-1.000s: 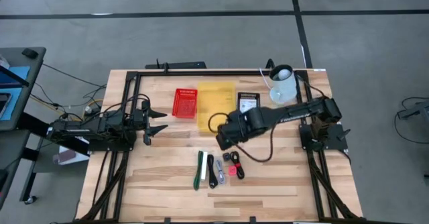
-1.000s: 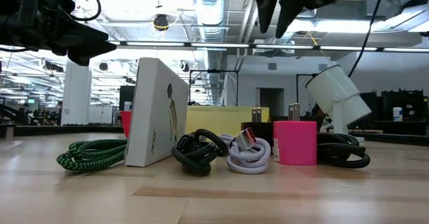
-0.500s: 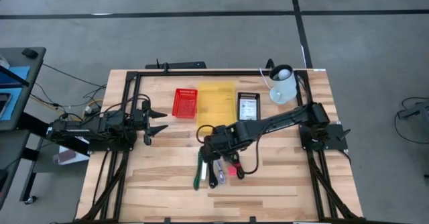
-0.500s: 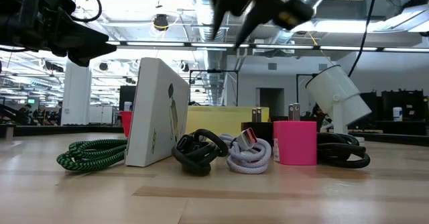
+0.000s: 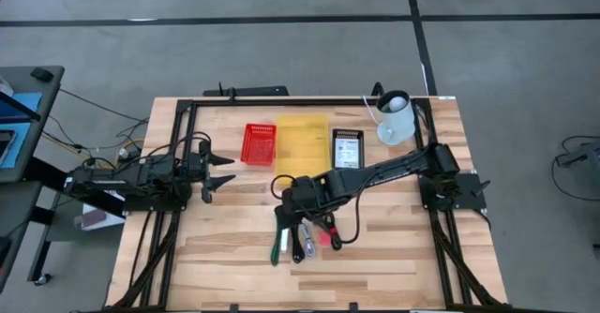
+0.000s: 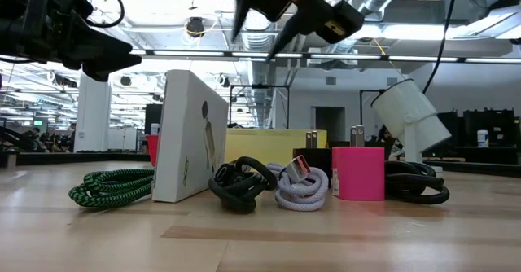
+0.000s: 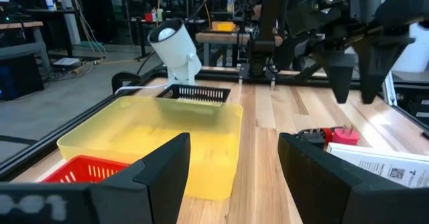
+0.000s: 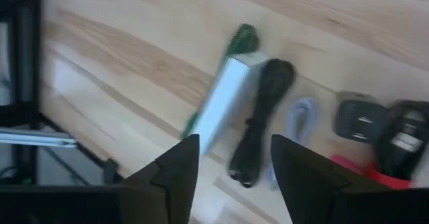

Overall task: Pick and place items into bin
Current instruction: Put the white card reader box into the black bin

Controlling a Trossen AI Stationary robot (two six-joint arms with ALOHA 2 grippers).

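The items lie in a row near the table's near middle. From left to right in the low view they are a coiled green braided cable (image 6: 110,186), a white box (image 6: 191,138) standing on edge, a black cable (image 6: 240,184), a pale cable (image 6: 301,182), a pink block (image 6: 358,173) and a black cable (image 6: 415,182). The high view shows them as slim pieces (image 5: 300,236). My right gripper (image 5: 286,202) is open above the row's left end, over the white box (image 8: 224,100) and the green cable (image 8: 238,43), touching nothing. My left gripper (image 5: 223,169) is open and empty at the table's left.
A yellow bin (image 5: 302,144) stands at the far middle, with a red basket (image 5: 260,144) to its left and a black basket (image 5: 347,148) to its right. A white lamp-like thing (image 5: 395,116) is at the far right. Bare wood lies near the front edge.
My right gripper has swung from beside the black basket toward the table's near-left. It now stands over the left end of the item row, still open. The items have not moved.
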